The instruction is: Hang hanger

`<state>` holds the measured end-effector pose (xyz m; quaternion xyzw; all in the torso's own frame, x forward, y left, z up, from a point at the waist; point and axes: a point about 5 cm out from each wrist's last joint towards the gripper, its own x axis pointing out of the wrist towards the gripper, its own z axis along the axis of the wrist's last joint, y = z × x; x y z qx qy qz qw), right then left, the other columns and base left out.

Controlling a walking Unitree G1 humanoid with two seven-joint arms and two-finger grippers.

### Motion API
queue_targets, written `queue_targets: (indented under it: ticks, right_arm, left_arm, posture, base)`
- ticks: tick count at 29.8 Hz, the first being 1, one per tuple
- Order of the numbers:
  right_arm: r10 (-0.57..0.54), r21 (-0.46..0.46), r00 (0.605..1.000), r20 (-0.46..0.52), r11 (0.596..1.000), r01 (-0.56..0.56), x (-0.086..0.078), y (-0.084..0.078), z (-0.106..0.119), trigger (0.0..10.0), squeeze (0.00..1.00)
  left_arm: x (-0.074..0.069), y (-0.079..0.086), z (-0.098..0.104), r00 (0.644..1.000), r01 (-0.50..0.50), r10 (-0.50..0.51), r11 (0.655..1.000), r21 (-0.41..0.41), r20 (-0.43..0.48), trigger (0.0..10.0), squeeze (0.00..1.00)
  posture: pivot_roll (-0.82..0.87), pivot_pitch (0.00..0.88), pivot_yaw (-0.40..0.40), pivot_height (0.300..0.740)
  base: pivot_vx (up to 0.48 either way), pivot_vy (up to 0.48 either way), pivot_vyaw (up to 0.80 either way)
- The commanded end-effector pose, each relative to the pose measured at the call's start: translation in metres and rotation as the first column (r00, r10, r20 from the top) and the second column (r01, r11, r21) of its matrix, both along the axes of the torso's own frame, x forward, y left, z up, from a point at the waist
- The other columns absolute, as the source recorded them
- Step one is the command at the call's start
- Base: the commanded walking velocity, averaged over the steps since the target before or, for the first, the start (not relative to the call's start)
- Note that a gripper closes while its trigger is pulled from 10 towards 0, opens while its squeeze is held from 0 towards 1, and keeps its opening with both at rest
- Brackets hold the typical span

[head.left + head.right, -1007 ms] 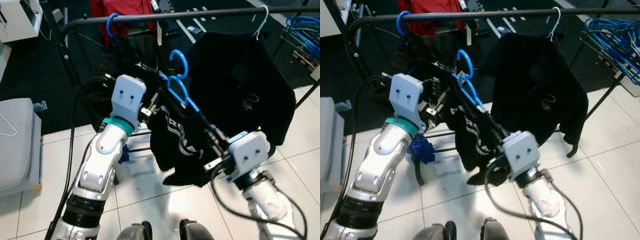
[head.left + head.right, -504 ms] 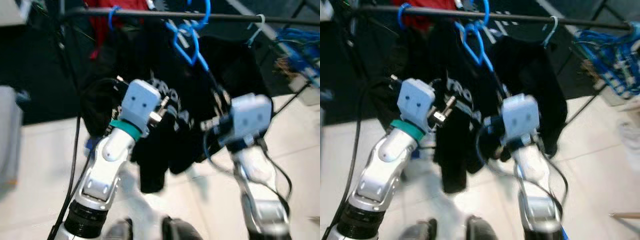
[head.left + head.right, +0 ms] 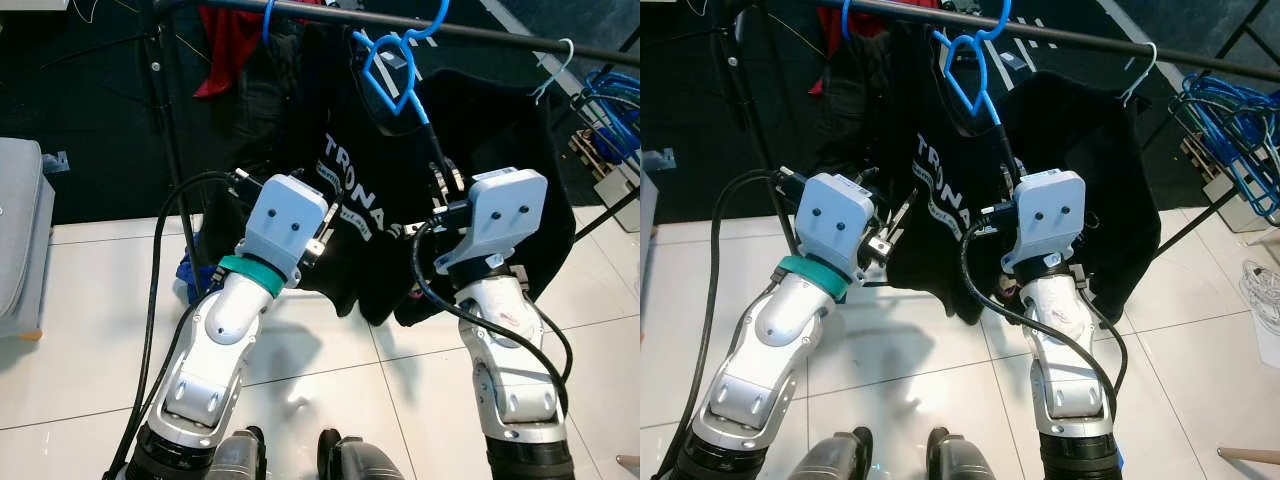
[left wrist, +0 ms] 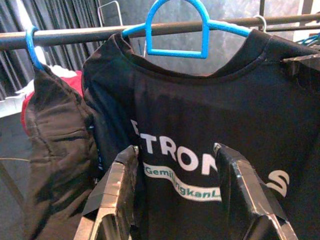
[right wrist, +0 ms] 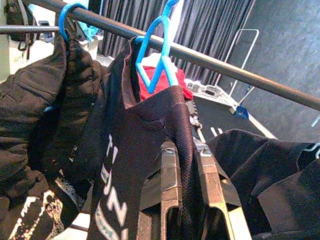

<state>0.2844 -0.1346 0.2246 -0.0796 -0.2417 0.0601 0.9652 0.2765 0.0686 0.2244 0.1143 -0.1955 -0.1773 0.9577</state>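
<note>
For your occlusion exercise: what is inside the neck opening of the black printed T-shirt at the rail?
The blue hanger rises from the black printed T-shirt collar, its triangle and hook at the rail. The hanger's shoulder arms are covered by cloth. The right gripper pinches one shoulder.

A black rail (image 3: 520, 33) carries two hangers: a blue hook (image 3: 268, 14) with a dark jacket (image 4: 55, 150) and a pale hanger (image 3: 553, 70) with another black garment (image 3: 515, 140); a blue hanger bearing a black T-shirt is held in front of the rail.
</note>
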Motion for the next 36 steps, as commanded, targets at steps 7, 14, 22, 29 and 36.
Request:
queue_targets:
  ticks: [7,14,22,29,36]
  right_arm:
    - [-0.044,0.027,0.998,0.035,0.999,0.043,-0.002,-0.005,0.004,10.0,0.0]
    - [-0.04,0.028,0.999,0.036,0.999,0.039,0.0,-0.004,0.004,10.0,0.0]
    - [-0.04,0.029,0.999,0.033,0.999,0.039,-0.001,-0.004,0.004,10.0,0.0]
    - [-0.042,0.026,0.999,0.033,0.999,0.041,-0.001,-0.004,0.004,10.0,0.0]
    - [-0.041,-0.035,0.999,-0.014,0.999,0.04,-0.003,-0.009,-0.008,10.0,0.0]
  left_arm:
    - [-0.004,-0.004,0.0,1.0,0.011,-0.011,1.0,0.005,-0.006,10.0,0.0]
    - [-0.006,-0.004,0.0,1.0,0.0,0.0,1.0,0.004,-0.012,10.0,0.0]
    - [-0.007,-0.004,0.0,1.0,-0.003,0.003,1.0,0.002,-0.013,10.0,0.0]
    - [-0.007,-0.004,0.0,1.0,-0.004,0.004,1.0,0.001,-0.015,10.0,0.0]
    - [0.001,0.005,-0.005,0.999,-0.031,0.03,0.999,-0.02,-0.043,10.0,0.0]
  posture:
    - [0.04,0.184,-0.081,0.74]
    - [0.05,0.185,-0.083,0.74]
    - [0.05,0.188,-0.085,0.74]
    - [0.04,0.188,-0.082,0.74]
    - [-0.08,0.133,-0.023,0.74]
  base:
    - [0.0,0.0,0.0]
    - [0.0,0.0,0.0]
    - [0.0,0.0,0.0]
    - [0.0,0.0,0.0]
    - [0.0,0.0,0.0]
